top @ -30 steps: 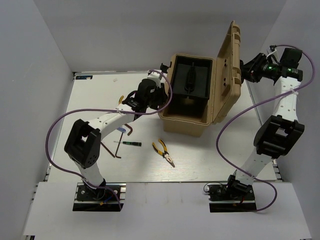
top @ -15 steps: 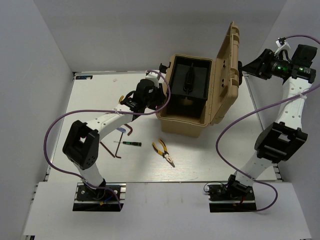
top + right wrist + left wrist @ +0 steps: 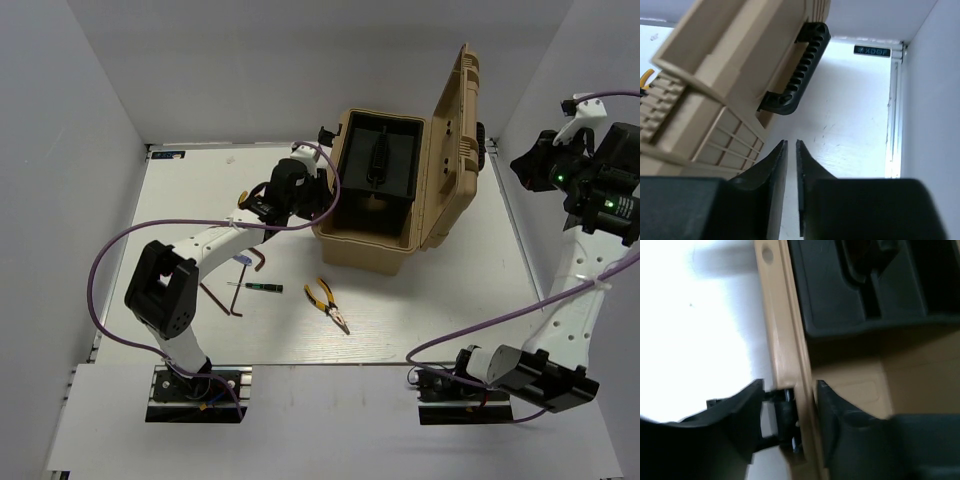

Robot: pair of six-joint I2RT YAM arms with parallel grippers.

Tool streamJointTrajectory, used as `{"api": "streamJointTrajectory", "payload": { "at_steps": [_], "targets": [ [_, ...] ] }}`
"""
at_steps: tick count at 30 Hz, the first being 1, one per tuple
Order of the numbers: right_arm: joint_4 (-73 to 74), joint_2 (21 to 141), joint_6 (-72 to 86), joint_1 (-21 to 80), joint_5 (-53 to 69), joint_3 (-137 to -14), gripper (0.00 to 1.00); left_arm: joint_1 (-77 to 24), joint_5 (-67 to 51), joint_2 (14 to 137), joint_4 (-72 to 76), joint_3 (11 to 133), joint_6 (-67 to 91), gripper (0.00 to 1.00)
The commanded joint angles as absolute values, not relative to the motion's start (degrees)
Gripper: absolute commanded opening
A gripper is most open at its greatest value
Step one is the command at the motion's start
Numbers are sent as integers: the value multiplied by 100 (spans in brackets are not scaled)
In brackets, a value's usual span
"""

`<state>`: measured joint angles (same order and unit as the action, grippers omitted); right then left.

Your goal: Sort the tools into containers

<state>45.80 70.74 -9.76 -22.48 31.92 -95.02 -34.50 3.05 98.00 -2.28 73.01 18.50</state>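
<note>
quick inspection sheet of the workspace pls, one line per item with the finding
surface: white table, no spills seen
job's things: pliers, stick tool and hex keys lie loose left of the open tan toolbox, black tray inside it
clutter: nothing seen
grippers: left gripper jaws apart, astride the toolbox wall; right gripper jaws nearly together, empty
cables: purple cables loop off both arms
surroundings: white walls on three sides
</note>
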Motion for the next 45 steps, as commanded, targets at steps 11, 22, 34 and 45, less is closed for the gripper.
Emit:
{"api": "streamJointTrajectory", "payload": {
  "at_steps": [11, 22, 34, 45],
  "targets": [
    [3085, 6688, 121, -2241, 4227, -9588, 39, -3340, 166, 9282, -1116, 8024, 1415, 69],
    [3015, 6609, 640, -2267, 5675, -9826, 39, -3340, 1117, 8077, -1301, 6858, 1160, 36],
    [2784, 6452, 1460, -2268, 6882, -10301, 46, -3340, -474, 9157, -808, 7953, 212, 69],
    [3173, 6354, 1072, -2259, 6706, -10424, 48, -3401, -668, 9949, -1345, 8490, -53, 69]
  ]
}}
